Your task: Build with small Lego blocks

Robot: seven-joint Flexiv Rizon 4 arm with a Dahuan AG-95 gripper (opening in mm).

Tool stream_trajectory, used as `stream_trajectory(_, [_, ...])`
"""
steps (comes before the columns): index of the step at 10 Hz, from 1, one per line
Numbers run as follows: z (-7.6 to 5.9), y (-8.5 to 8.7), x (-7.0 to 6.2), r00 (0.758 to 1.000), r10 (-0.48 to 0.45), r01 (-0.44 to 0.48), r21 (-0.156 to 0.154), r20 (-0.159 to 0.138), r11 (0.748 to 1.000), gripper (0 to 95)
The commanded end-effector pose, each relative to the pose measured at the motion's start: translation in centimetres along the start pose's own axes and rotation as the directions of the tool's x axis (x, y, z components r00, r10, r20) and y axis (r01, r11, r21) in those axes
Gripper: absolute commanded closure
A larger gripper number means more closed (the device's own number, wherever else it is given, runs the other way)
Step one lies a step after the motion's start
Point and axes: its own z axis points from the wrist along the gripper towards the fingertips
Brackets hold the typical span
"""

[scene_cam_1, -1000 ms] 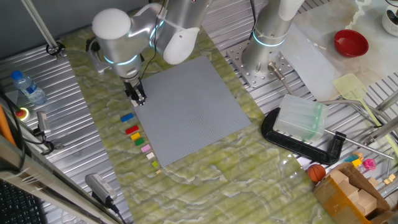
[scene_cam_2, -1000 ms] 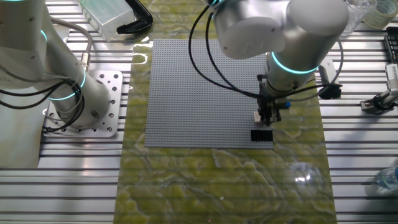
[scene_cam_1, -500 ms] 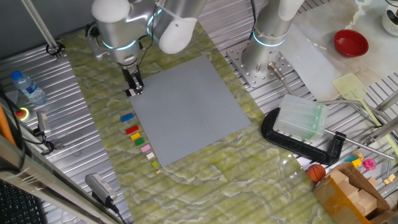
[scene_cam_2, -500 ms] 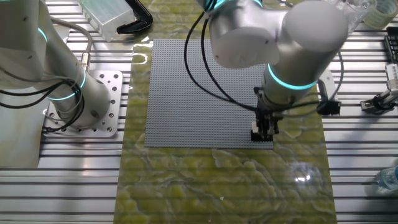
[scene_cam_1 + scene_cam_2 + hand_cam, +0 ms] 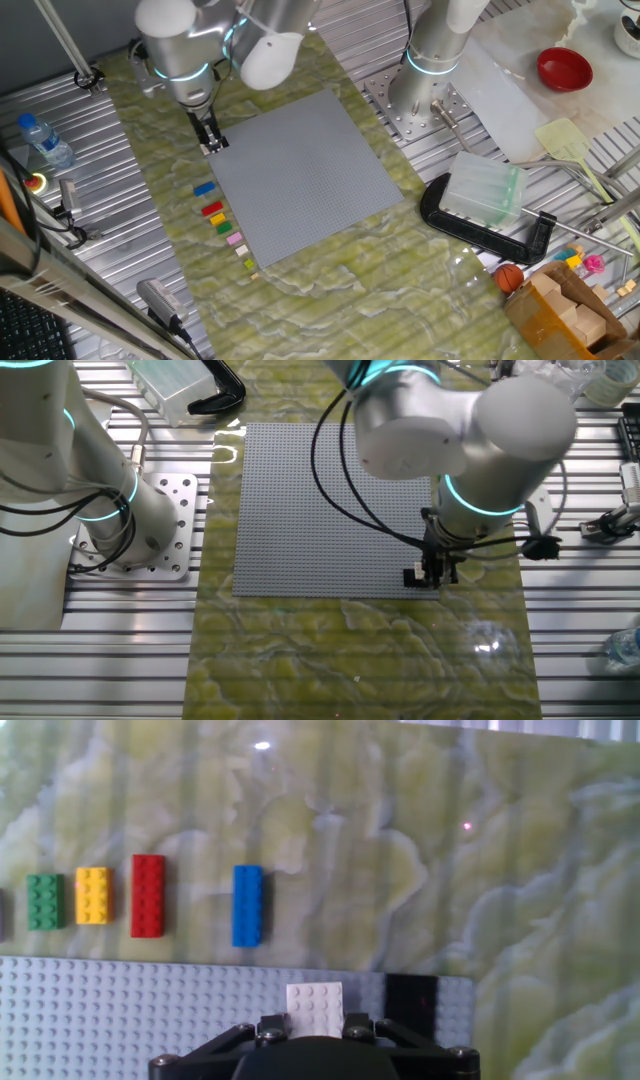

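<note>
Hand view: gripper [image 5: 312,1038] is pinching the white brick [image 5: 315,1010], moving it close to the black brick [image 5: 411,1004] on the grey baseplate's [image 5: 120,1020] corner; blue brick [image 5: 248,905] is waiting on the desk [image 5: 400,850].

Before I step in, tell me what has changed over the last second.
The gripper carried the white brick along the grey baseplate to its corner, so the brick is now next to the black brick. The fingers have not let go. The black brick, baseplate and loose blue brick and red brick stayed put.
</note>
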Motion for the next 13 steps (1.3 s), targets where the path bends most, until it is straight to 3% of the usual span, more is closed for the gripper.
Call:
stream_trajectory(1, [0.21, -0.13, 0.1, 1.0, 0.011, -0.011, 0.002, 0.0, 1.0, 95.0])
stream_trajectory(4, [0.18, -0.66, 0.79, 1.0, 0.01, -0.01, 0.002, -0.006, 1.0, 95.0])
stream_trajectory(13, [0.69, -0.76, 0.52, 1.0, 0.001, -0.001, -0.007, -0.003, 1.0, 95.0])
